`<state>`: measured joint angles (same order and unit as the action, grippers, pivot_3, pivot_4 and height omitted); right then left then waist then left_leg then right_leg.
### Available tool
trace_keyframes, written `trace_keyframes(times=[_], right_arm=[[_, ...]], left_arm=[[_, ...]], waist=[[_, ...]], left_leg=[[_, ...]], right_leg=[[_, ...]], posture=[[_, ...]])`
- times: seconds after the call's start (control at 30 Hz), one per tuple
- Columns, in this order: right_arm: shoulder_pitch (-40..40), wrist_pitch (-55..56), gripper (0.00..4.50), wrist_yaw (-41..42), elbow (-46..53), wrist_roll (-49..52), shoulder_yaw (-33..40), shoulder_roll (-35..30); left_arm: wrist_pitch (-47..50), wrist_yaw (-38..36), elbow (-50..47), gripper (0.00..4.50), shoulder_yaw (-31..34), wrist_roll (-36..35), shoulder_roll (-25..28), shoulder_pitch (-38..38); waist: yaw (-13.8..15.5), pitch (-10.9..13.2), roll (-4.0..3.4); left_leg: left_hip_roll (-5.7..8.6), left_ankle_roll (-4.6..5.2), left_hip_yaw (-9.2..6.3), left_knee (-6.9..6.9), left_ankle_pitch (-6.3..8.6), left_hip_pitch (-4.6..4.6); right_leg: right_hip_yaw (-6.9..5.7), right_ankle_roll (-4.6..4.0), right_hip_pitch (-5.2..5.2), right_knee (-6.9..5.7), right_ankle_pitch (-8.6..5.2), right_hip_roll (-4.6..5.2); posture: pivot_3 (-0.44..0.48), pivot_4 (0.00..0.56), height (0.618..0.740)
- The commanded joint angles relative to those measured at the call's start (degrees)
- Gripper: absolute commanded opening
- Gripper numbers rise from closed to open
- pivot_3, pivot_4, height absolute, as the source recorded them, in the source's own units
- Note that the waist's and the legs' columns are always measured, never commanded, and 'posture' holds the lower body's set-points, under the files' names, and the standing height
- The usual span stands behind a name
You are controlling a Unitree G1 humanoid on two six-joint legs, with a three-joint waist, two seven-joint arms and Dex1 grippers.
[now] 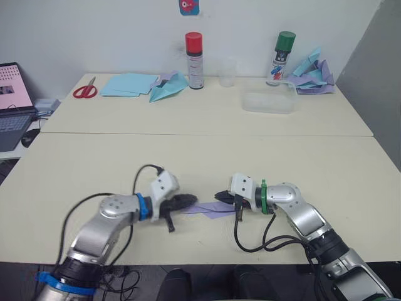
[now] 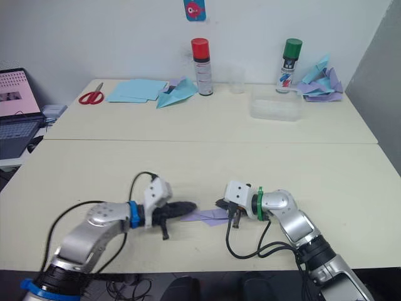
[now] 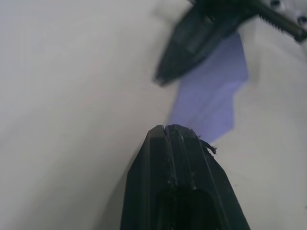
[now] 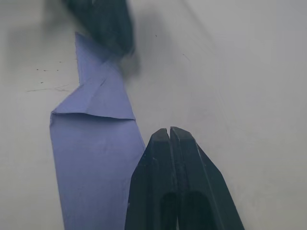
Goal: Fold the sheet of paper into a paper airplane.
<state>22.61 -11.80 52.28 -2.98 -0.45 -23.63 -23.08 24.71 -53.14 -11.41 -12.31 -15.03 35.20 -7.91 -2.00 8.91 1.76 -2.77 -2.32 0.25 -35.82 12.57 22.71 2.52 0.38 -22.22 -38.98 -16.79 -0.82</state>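
The sheet of paper (image 1: 210, 211), pale lavender, lies flat near the table's front edge, folded into a long narrow wedge with a pointed end, like a paper airplane. The right wrist view shows its creases (image 4: 91, 139). My left gripper (image 1: 193, 200) is shut, its tip at the paper's left end (image 3: 211, 100), with nothing held between the fingers (image 3: 175, 143). My right gripper (image 1: 217, 195) is also shut and rests beside the paper's right part, its fingers (image 4: 169, 158) along the paper's edge without gripping it. The two tips face each other a short way apart.
At the far side stand a red-capped spray can (image 1: 195, 59), a green-capped can (image 1: 282, 58), a clear cup (image 1: 227, 74) and a clear plastic box (image 1: 269, 101). Red scissors (image 1: 84, 89), light blue sheets (image 1: 128, 83), a teal paper plane (image 1: 168, 88), a folded-paper pile (image 1: 313, 75). Laptop (image 1: 12, 100) at left.
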Motion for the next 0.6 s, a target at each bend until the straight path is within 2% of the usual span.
trace_keyframes(times=[0.03, 0.2, 0.37, 0.53, 0.57, 0.6], right_arm=[[-0.95, -2.0, 0.05, -0.26, 0.15, 0.22, 0.89, -0.53], [-0.09, -4.23, 0.05, 4.24, 8.47, 8.0, 6.32, -2.69], [-2.57, -3.03, 1.67, 14.08, 16.6, 12.99, 8.38, -12.47], [-6.72, 1.33, 3.56, 16.52, 19.15, 13.64, 9.52, -16.53], [-7.22, 2.89, 3.92, 16.9, 18.83, 13.08, 9.36, -16.99], [-7.67, 4.57, 3.94, 17.08, 18.34, 12.21, 9.08, -17.4]], left_arm=[[-1.58, 0.16, 2.28, 0.0, -2.99, 3.72, 0.46, 0.25], [-3.99, -0.05, 6.09, 0.0, -4.35, 5.62, 0.13, 0.19], [-4.09, -1.06, 6.5, 0.0, -2.14, 2.98, 0.14, 0.14], [-6.58, -0.69, 5.45, 0.0, 4.32, -1.65, -0.74, -1.11], [-6.03, -1.22, 4.39, 0.25, 5.7, -2.99, -0.14, -1.16], [-5.35, -2.28, 2.81, 0.53, 7.16, -4.37, 0.98, -0.84]], waist=[[0.15, 0.01, -0.05], [0.35, 0.16, -0.25], [0.41, 0.24, -0.31], [0.34, 0.55, -0.27], [0.22, 0.74, -0.24], [0.13, 0.89, -0.16]], left_leg=[[0.0, 0.0, -0.01, 0.0, 0.0, -0.02], [0.07, 0.0, 0.02, -0.02, 0.0, 0.02], [0.14, 0.0, 0.04, -0.07, 0.0, 0.13], [0.06, 0.01, -0.05, -0.02, 0.0, 0.13], [0.05, 0.01, -0.06, -0.04, 0.0, 0.13], [0.05, 0.01, -0.08, -0.04, 0.0, 0.14]], right_leg=[[-0.01, -0.01, 0.01, -0.01, 0.0, 0.0], [0.02, -0.01, 0.01, 0.0, -0.01, 0.05], [0.01, 0.06, 0.01, 0.1, 0.0, 0.11], [-0.12, 0.01, -0.02, 0.06, -0.04, 0.05], [-0.15, 0.01, -0.04, 0.01, -0.04, 0.03], [-0.13, 0.01, -0.08, -0.01, -0.03, -0.01]], posture=[[0.0, 0.15, 0.74], [0.0, 0.15, 0.74], [0.0, 0.15, 0.74], [0.0, 0.15, 0.74], [0.0, 0.15, 0.74], [0.0, 0.15, 0.74]])
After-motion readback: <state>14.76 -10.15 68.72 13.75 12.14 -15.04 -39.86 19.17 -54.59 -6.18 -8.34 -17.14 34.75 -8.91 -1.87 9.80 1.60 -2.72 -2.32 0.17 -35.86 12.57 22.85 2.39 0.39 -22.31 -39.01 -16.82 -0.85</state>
